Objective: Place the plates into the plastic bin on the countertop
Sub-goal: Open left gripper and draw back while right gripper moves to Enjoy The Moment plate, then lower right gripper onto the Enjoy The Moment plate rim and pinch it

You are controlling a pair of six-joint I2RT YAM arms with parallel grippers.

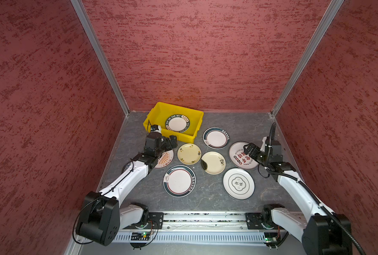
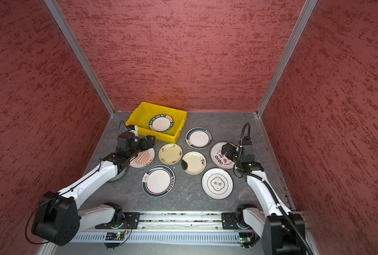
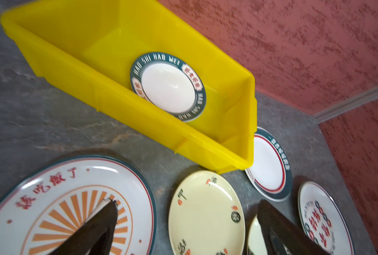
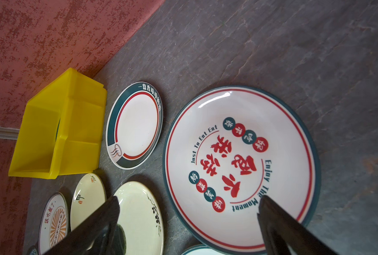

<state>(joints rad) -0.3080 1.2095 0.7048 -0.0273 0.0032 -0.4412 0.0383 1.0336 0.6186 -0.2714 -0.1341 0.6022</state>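
Both grippers stand wide apart and hold nothing. The left gripper [image 1: 170, 142] hovers just in front of the bin [image 1: 183, 136], above the far edge of the sunburst plate [image 1: 165, 160]. The right gripper [image 1: 250, 150] hangs well to the side of the bin, over the red-lettered plate [image 1: 236, 160].

One green-rimmed plate [image 1: 177, 124] lies inside the bin, toward the end nearer the right gripper. The other plates are spread in front of and beside the bin on the bench [image 1: 205, 198], all face up and each apart from its neighbours.

The plates look stiff, glossy and probably slippery. Whether they are ceramic or plastic I cannot tell, so I would treat them as breakable. They lie flat, and the raised rim is the only place to take hold, with one finger over the lip and one slid beneath it. A pinch there may tip or skate the plate.

Being round, the plates have no long axis, so any point on the rim serves. The bin does have one: it runs along the back wall, slightly skewed.
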